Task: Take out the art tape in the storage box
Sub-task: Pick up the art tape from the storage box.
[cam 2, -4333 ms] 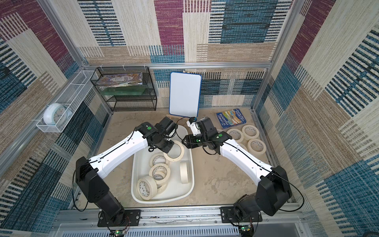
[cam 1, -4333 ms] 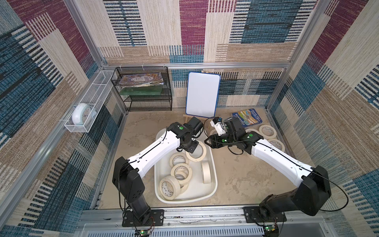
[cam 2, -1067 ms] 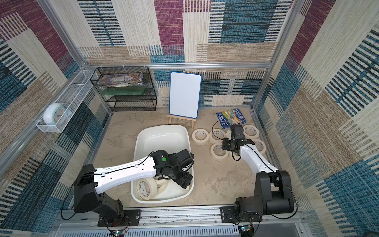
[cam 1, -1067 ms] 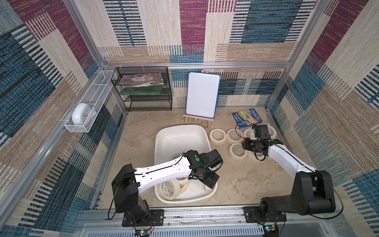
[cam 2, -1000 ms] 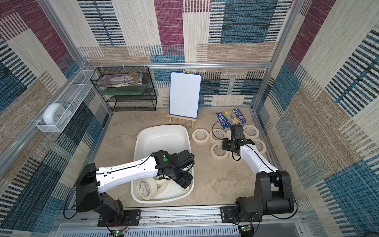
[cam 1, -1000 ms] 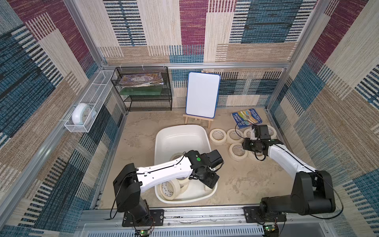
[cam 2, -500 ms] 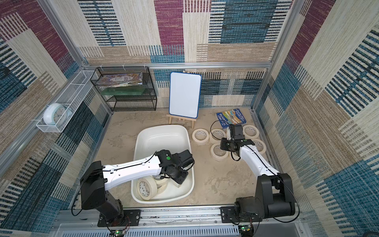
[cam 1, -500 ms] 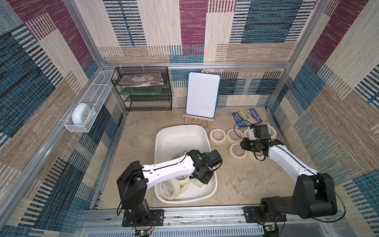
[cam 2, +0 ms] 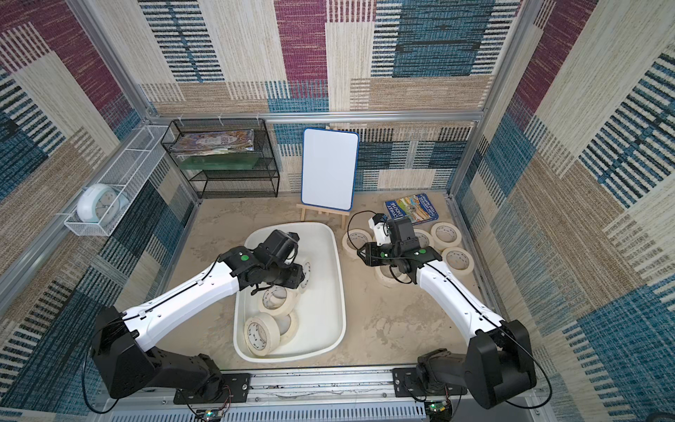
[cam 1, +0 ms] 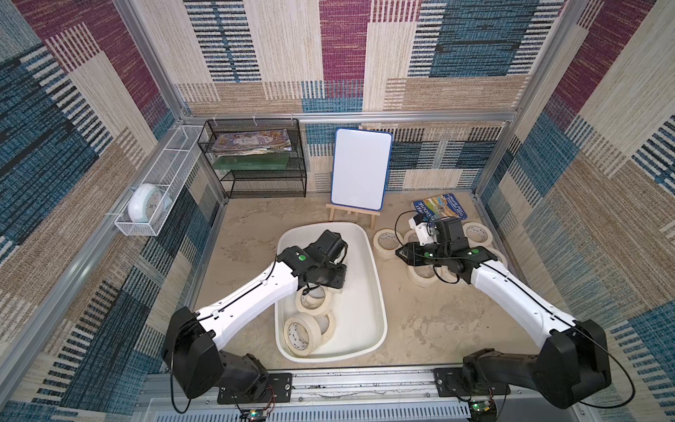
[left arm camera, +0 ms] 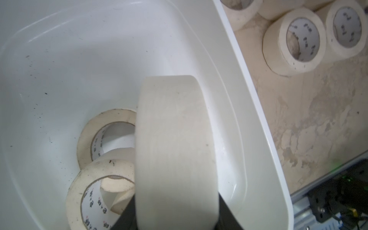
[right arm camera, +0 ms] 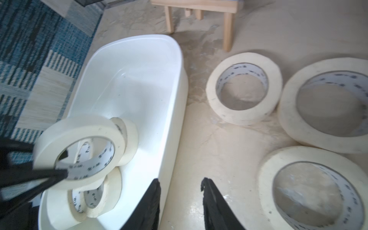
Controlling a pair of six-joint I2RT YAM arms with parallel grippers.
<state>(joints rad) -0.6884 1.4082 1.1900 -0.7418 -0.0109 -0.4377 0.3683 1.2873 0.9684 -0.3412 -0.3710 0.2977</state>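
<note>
Roughly past halfway, by my reckoning.

Top views: five or six rolls of art tape (cam 1: 387,240) lie flat on the tabletop (cam 1: 420,329), clustered to the right of the storage box (cam 1: 359,310). Four loose rolls (cam 1: 301,334) are left heaped toward the box's near end. The left tool (cam 1: 338,283) hangs over the middle of the box with a fifth, the held roll (cam 2: 306,272), on edge at its tip. The right tool (cam 1: 401,253) hovers well above the rolls outside, aimed at the box and apart from its rim.

Left wrist view: the left tool is clamped on the held roll (left arm camera: 175,149), one finger on each flat side, the cream band facing the lens. That roll looks lifted off the box floor; the loose rolls (left arm camera: 103,139) lie just beside and beneath it.

Right wrist view: the right tool's (right arm camera: 180,180) jaws stand narrowly apart with nothing between them, over bare tabletop just beside the box wall. The held roll (right arm camera: 79,147) shows over the box interior, apart from this tool.

Left to do, I judge: carry this roll out over the rim, then fetch the other four.
</note>
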